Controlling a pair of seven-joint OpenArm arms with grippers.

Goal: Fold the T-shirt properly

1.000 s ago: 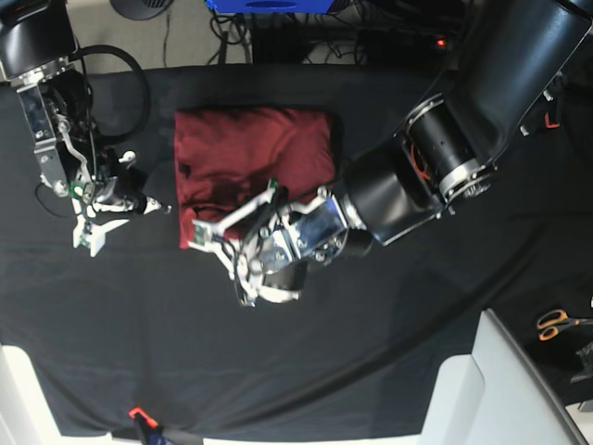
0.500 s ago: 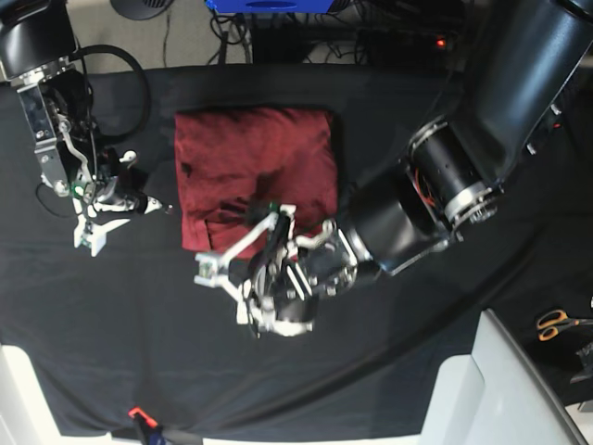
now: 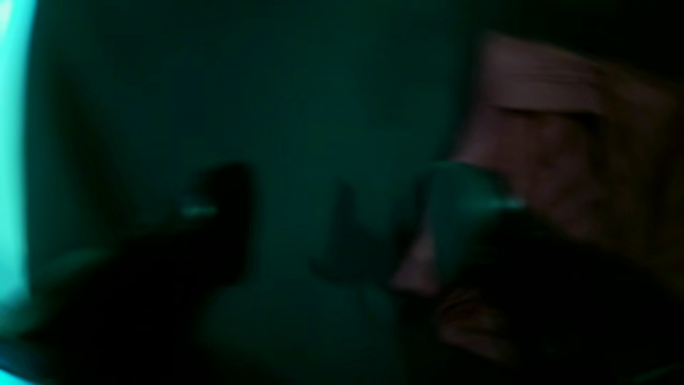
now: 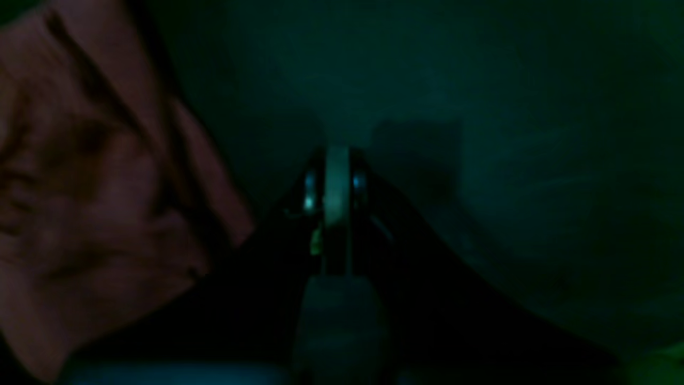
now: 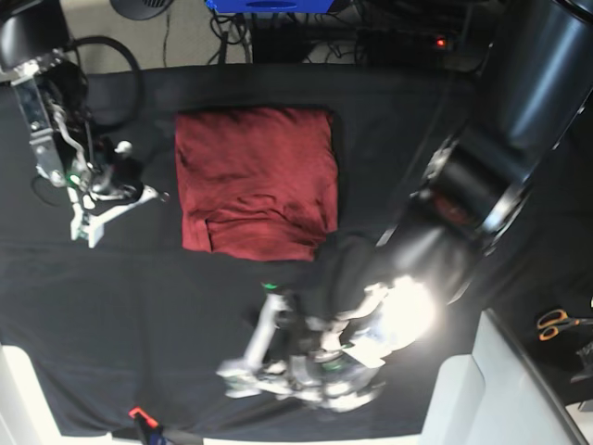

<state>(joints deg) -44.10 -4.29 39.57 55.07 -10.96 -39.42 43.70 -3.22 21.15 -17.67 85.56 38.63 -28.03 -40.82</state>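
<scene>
Shirt (image 5: pixel 257 181) of plain brick-red knit lies folded into a near-square block on the black-covered surface (image 5: pixel 111 306), toward its far middle. Its top and side edges run straight; the near edge shows a few soft creases and a layered fold line along the left part. No print shows. The left tool (image 5: pixel 243 369) sits over bare cloth nearer than the shirt, blurred, apart from the fabric; its fingers look spread with nothing between them, though how wide cannot be told. The right tool (image 4: pixel 335 179) has its fingers pressed together, empty, resting beside the shirt's edge. Orange-handled scissors (image 5: pixel 559 323) lie at the surface's right edge.
</scene>
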